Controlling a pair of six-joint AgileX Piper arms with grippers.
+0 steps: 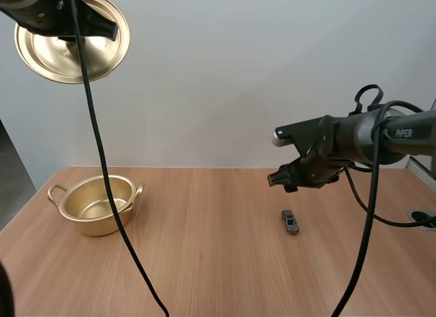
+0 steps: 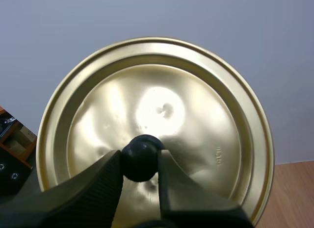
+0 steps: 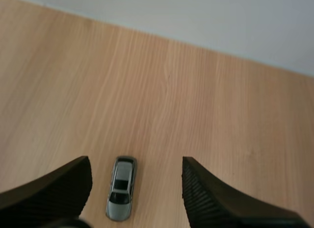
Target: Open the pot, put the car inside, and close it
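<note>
A gold pot point(image 1: 97, 204) stands uncovered on the table's left side. Its gold lid point(image 1: 71, 37) hangs high above it, tilted, held by my left gripper point(image 1: 102, 27). In the left wrist view the left gripper point(image 2: 140, 164) pinches the lid's black knob point(image 2: 141, 157) against the lid point(image 2: 206, 125). A small grey toy car point(image 1: 290, 221) lies on the table at the right. My right gripper point(image 1: 276, 178) hovers just above and behind it. The right wrist view has the right gripper point(image 3: 137, 179) open, with the car point(image 3: 121, 188) on the wood below, between its fingers.
The wooden table point(image 1: 204, 262) stretches bare between pot and car. A round grommet point(image 1: 424, 218) sits at the table's right edge.
</note>
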